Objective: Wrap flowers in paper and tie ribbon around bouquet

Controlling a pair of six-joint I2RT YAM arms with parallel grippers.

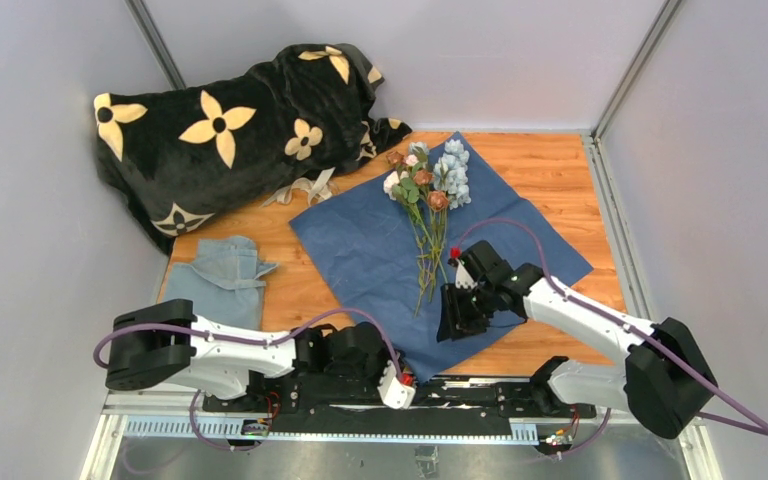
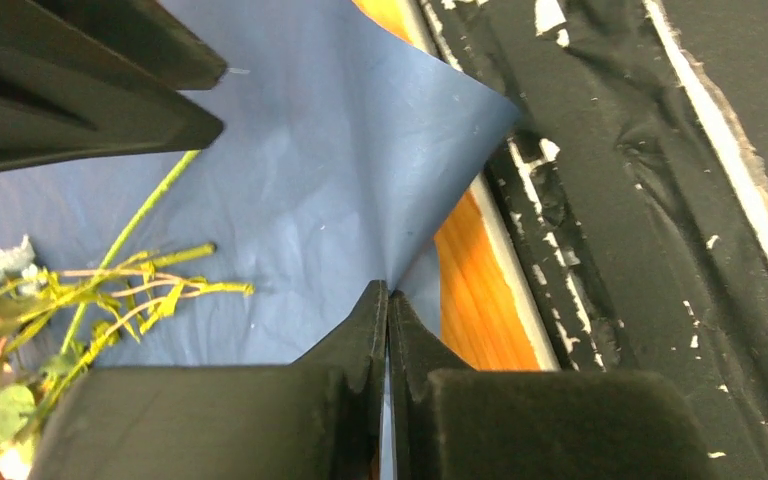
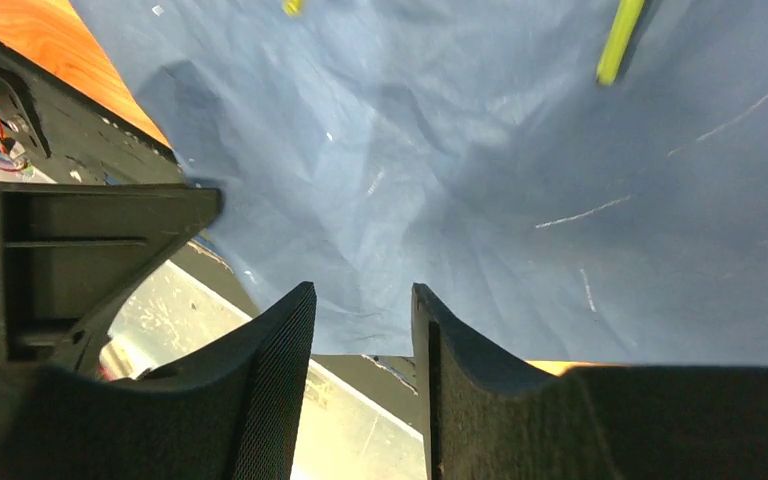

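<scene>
Wrapping is only at its start. The paper (image 1: 355,255) lies spread flat on the wooden surface (image 1: 545,160), and the flowers (image 1: 428,195) lie diagonally across it, blooms toward the far side and stems pointing to the near corner. No fold is made and no cone is formed.

The left gripper (image 2: 388,300) is pinched closed on the paper's near edge, beside that corner, with the sheet rising slightly into its fingers. The right gripper (image 3: 363,325) hovers low over the paper near the stem ends, its jaws partly apart with nothing between them.

The ribbon (image 1: 300,188) lies untouched beside the black blanket (image 1: 220,120). Rolling the paper round the stems and tying the bow are both left to do.
</scene>
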